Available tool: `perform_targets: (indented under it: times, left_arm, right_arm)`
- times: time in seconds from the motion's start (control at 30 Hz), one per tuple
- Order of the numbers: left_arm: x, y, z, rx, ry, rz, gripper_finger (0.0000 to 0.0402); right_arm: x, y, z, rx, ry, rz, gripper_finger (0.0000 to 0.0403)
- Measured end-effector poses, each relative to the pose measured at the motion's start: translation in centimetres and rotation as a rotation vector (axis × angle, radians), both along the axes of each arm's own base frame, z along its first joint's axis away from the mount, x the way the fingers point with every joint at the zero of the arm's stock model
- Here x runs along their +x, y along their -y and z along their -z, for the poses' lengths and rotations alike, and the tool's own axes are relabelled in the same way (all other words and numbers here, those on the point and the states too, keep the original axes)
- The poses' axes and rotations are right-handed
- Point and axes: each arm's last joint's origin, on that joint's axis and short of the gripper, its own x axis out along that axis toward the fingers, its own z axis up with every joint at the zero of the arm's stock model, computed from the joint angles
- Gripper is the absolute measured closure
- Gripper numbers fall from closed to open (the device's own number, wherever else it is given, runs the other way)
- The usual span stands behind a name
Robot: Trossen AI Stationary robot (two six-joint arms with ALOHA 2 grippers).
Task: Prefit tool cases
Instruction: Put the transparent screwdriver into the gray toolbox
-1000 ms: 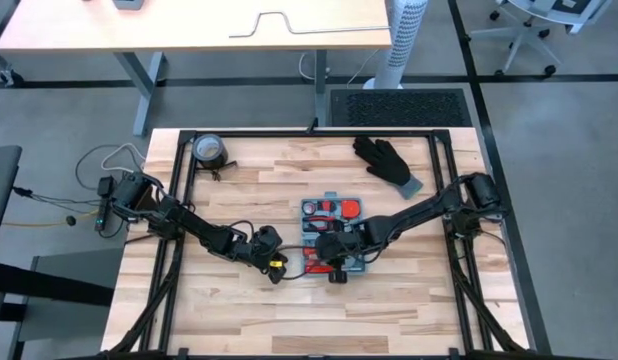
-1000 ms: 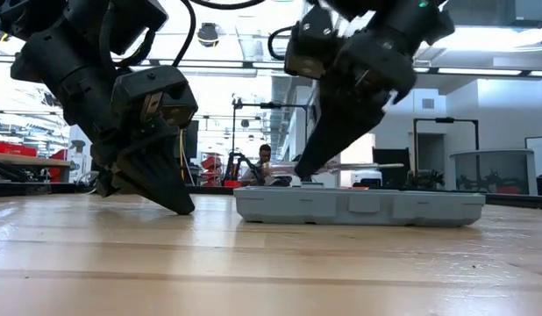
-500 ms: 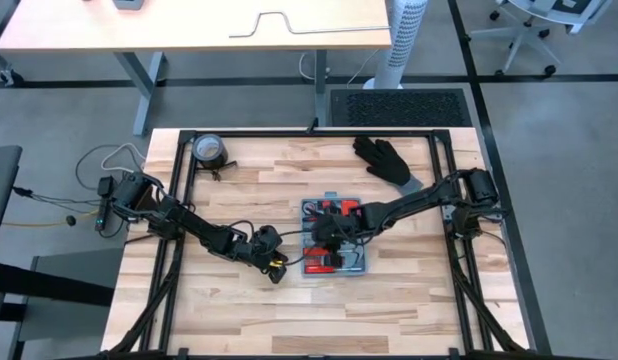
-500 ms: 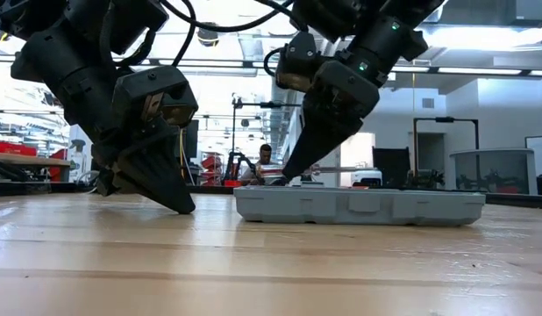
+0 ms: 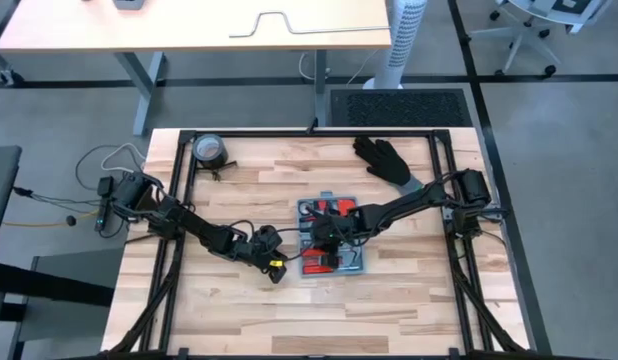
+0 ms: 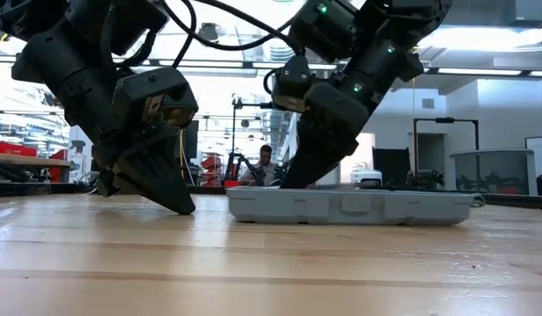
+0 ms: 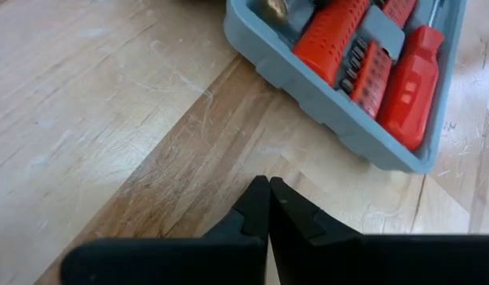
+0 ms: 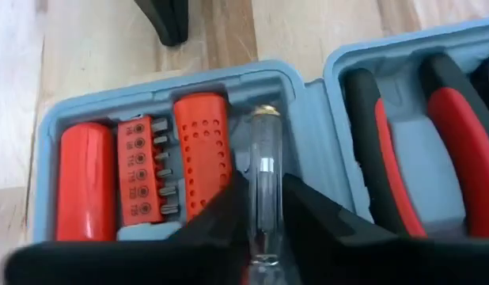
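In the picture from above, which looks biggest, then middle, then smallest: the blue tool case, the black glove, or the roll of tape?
1. tool case, though the right gripper hides part of it.
2. black glove.
3. roll of tape.

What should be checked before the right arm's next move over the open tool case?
1. Tool case lies open, flat on the table: ok.
2. Right gripper is over the case, fingers straddling a clear cylindrical tool: ok.
3. Firm grip on that tool: cannot tell.
4. Left gripper shut, resting on the wood beside the case, not touching it: ok.
5. Black glove lies apart from the case: ok.
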Motion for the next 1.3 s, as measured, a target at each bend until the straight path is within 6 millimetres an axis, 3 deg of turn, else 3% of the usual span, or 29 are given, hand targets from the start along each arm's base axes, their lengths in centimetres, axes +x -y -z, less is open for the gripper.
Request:
perform_targets:
  times: [0.13, 0.3, 0.47, 0.57, 0.67, 1.03, 1.1, 1.3]
  left_arm:
    - [0.0, 0.0, 0.0, 0.000, -0.001, 0.000, 0.0401]
    - [0.0, 0.0, 0.0, 0.005, -0.001, -0.006, 0.0401]
    - [0.0, 0.0, 0.0, 0.007, -0.001, -0.007, 0.0401]
    - [0.0, 0.0, 0.0, 0.007, -0.001, -0.008, 0.0401]
    - [0.0, 0.0, 0.0, 0.008, -0.002, -0.009, 0.0401]
    - [0.0, 0.0, 0.0, 0.008, -0.001, -0.007, 0.0401]
    - [0.0, 0.0, 0.0, 0.008, -0.002, -0.007, 0.0401]
    - [-0.1, 0.0, 0.0, 0.010, -0.003, -0.007, 0.0401]
  right_arm:
    - [-0.3, 0.1, -0.9, 0.004, 0.010, 0.005, 0.0261]
    - [-0.5, 0.4, -2.8, 0.011, 0.068, 0.016, 0.0247]
    - [-1.2, 0.5, -5.0, 0.042, 0.096, 0.052, 0.0270]
    - [-1.9, 0.6, -5.8, 0.069, 0.075, 0.094, 0.0329]
    - [-2.1, 0.3, -5.3, 0.067, 0.028, 0.097, 0.0390]
    - [-0.2, 0.4, 1.1, 0.182, -0.091, 0.148, 0.0400]
    - [-0.1, 0.2, 1.1, 0.185, -0.078, 0.144, 0.0401]
    - [-1.0, 0.1, -1.3, 0.187, -0.054, 0.136, 0.0402]
